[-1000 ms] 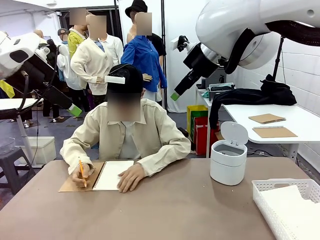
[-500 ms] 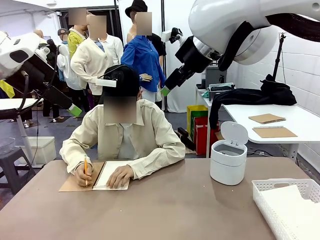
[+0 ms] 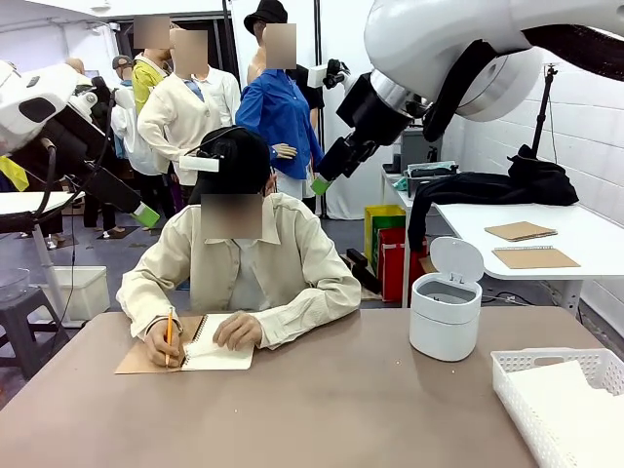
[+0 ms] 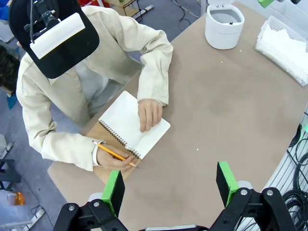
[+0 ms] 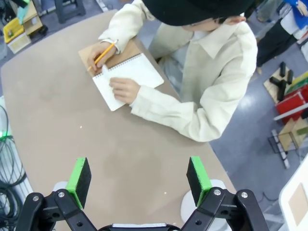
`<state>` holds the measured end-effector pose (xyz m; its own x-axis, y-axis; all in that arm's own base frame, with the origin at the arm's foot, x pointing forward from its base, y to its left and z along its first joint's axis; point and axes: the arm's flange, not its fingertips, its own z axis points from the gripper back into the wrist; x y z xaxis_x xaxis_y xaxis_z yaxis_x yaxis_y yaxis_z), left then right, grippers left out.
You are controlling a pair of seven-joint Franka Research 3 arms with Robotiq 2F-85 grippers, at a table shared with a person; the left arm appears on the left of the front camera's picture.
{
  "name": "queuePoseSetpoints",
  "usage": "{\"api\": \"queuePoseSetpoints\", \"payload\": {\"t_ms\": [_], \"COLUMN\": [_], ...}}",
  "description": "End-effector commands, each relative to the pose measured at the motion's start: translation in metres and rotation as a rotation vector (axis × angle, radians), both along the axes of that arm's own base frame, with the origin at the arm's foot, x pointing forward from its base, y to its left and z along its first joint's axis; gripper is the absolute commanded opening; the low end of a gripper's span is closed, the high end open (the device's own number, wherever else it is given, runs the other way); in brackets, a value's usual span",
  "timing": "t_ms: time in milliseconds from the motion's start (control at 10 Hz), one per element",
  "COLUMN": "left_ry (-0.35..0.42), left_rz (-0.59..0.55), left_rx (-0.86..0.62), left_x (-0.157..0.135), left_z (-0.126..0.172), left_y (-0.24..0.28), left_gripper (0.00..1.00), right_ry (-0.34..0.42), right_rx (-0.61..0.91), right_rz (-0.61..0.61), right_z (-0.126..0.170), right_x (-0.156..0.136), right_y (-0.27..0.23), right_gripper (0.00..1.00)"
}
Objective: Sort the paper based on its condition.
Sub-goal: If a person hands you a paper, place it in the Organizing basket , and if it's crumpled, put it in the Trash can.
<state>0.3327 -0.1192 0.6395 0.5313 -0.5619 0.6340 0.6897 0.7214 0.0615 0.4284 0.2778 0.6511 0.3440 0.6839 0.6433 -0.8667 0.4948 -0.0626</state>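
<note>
Brown table (image 3: 341, 419) is lying well below both grippers. Person (image 3: 249, 263) is sitting at the far side and writing, straight ahead of the right gripper (image 5: 138, 174), which is hanging high with jaws spread fully wide and carrying nothing. Left gripper (image 4: 169, 179) is also hovering high over the near table edge, jaws standing wide apart and holding nothing. White lattice tray (image 4: 269, 30) is sitting well apart from the left gripper, off toward the far corner in its wrist view. In the front view it is lying far below the right gripper, out to the robot's right. The paper (image 4: 290, 44) is lying inside that tray as loose white sheets, and the top one is looking ruffled rather than flat. How many sheets, cannot tell. Judging by look, the sheets are going to be very light, floppy and easy to tear or crease further. They will likely be sticking together, so pinching a raised edge or a lifted fold near the tray's open top looks better than pressing down on the flat middle. White lidded bin (image 3: 446, 314) is standing just beside the tray, lid up. Spiral notebook (image 4: 134, 126) is lying open under the person's hand, nearer the left gripper than the tray is. Yellow pencil (image 4: 113, 153) is being held at the notebook's edge.
</note>
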Motion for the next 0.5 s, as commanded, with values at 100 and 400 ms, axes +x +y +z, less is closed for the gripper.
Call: {"api": "queuePoseSetpoints", "payload": {"t_ms": [100, 400], "left_ry": [0.004, 0.004], "left_rz": [0.0, 0.0], "left_rx": [-0.008, -0.008], "left_x": [0.0, 0.0], "left_z": [0.0, 0.0], "left_y": [0.001, 0.001], "left_gripper": [1.0, 1.0], "right_ry": [0.037, 0.019], "right_rx": [0.015, 0.11], "right_rz": [-0.025, -0.048], "right_z": [-0.008, -0.024], "right_x": [-0.021, -0.032], "right_y": [-0.01, -0.025], "right_gripper": [1.0, 1.0]}}
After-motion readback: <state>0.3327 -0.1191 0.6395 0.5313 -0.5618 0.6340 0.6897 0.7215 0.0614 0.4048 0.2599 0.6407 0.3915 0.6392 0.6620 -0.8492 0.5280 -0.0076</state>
